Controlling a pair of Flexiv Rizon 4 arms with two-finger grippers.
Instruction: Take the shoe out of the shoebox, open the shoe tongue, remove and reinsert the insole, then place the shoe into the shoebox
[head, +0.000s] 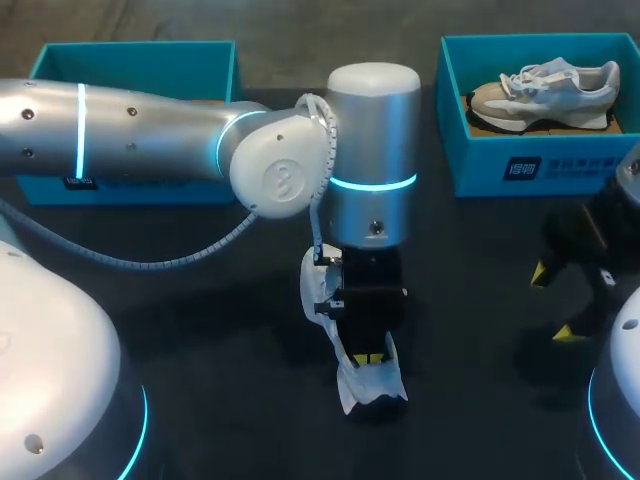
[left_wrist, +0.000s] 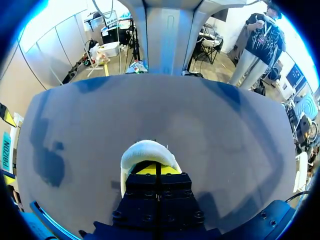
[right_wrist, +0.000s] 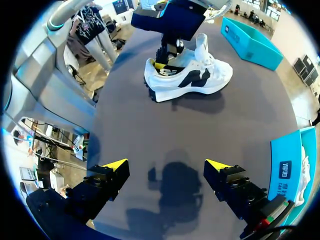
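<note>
Dark matte table (head: 200, 330), broad and flat, with soft grey shadows under bright, even light.

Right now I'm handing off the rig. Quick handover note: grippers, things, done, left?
Left gripper: down at the heel opening of the white shoe; grip unreadable.
Right gripper: jaws open, empty, hovering over bare table.
Shoe stands mid-table, out of the box, tongue up. A second shoe sits in the right teal box; the left teal box is behind the left arm.
Done: shoe out, tongue apparently open.
Left: insole (not visible now) out and back in, then rebox.
</note>
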